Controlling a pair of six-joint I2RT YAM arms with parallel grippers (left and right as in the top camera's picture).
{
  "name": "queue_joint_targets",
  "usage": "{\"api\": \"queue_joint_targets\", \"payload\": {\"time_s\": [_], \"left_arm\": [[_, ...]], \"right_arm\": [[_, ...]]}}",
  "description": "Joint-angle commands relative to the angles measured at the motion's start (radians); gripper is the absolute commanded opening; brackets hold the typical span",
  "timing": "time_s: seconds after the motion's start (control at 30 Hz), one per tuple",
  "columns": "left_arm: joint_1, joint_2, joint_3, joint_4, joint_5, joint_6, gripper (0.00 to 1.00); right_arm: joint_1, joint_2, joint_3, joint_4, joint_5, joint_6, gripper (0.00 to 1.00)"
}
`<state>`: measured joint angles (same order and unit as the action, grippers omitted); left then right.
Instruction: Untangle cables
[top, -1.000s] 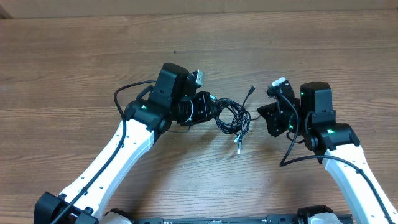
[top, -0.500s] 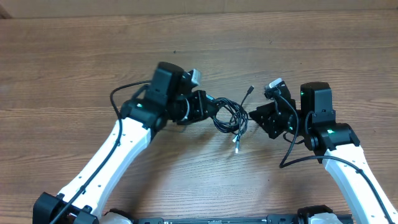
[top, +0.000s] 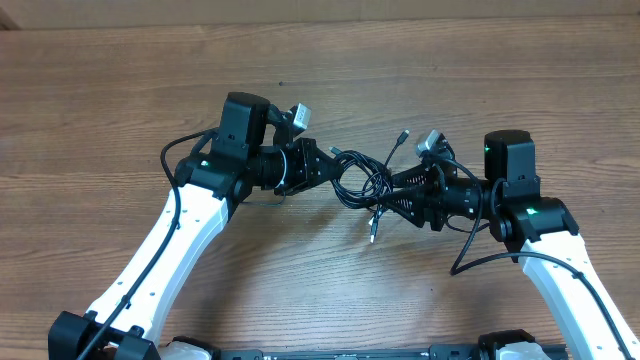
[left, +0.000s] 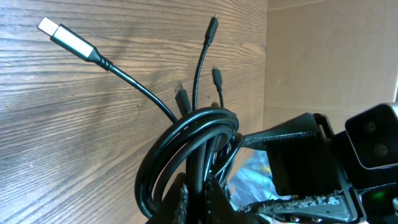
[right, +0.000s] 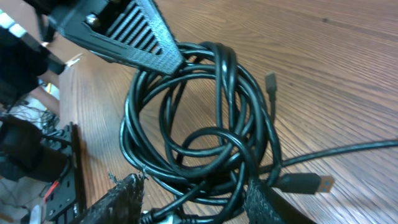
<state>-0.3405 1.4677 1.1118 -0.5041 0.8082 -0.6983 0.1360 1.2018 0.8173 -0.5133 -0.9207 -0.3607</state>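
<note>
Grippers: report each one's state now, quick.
Left gripper: closed, holding the cables.
Right gripper: open, straddling the cables.

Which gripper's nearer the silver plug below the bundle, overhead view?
Right. The right gripper straddles the cables just up-right of the plug; the left gripper clamps them farther off, up-left.

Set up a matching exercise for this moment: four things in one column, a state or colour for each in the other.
Things:
1. left gripper
2. right gripper
3. cable bundle
4. USB plug

States:
A. silvery, poking out clear of the tangle
B. jaws apart, one on each side of the loops
C. black, looped and knotted together
D. jaws shut on the loops

Pairs: 1-D, 2-B, 3-C, 4-A.
</note>
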Motion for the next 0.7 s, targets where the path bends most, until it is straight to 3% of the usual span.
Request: {"api": "queue_joint_targets", "payload": {"time_s": [0.0, 0.67], "left_arm": [[-0.008, -0.034, 0.017, 0.008, 0.084, 0.034, 0.04], [-0.006, -0.034, 0.017, -0.019, 0.149, 0.138, 0.04]], "right_arm": [[-0.004, 0.0, 0.013, 0.011, -0.05, -0.018, 0.55], [-0.004, 0.001, 0.013, 0.015, 0.083, -0.019, 0.55]]}}
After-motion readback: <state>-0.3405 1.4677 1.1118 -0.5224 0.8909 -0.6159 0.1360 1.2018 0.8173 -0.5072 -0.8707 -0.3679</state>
